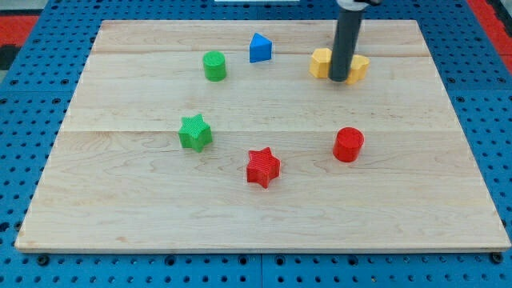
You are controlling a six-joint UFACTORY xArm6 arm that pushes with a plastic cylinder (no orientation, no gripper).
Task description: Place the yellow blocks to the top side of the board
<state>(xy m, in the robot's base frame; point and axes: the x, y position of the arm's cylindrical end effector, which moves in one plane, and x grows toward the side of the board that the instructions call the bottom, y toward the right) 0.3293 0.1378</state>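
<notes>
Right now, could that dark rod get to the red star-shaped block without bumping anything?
Probably yes. My tip sits between the two yellow blocks near the view's top; bare wood lies between it and the red star-shaped block, with the red cylinder off to the side.

Bright, even light; sharp, soft shadows.
</notes>
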